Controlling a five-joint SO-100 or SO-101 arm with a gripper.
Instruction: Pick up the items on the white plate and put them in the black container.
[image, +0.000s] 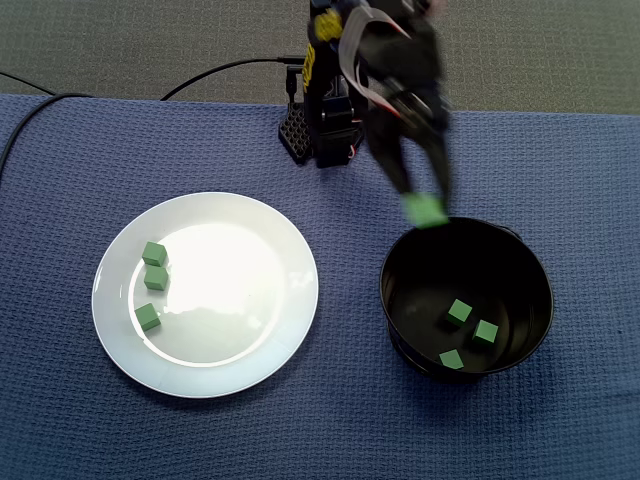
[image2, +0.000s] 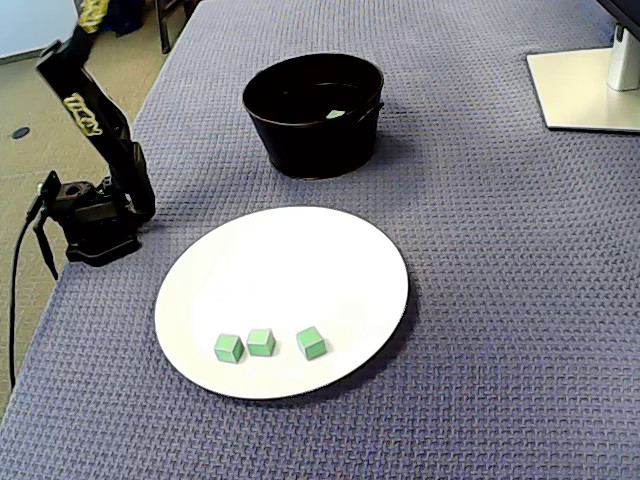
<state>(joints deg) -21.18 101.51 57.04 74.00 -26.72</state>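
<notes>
A white plate lies on the blue cloth. It holds three green cubes: one, a second touching it, and a third a little apart; they form a row near the plate's front edge in the other fixed view. The black container holds three more green cubes. My gripper, blurred, hangs over the container's far rim, shut on a green cube. In the fixed view with the container at the far end of the table, the gripper is out of frame.
The arm's base is clamped at the table's edge, with a black cable trailing off it. A monitor's flat stand sits on the cloth, in the top right corner of that fixed view.
</notes>
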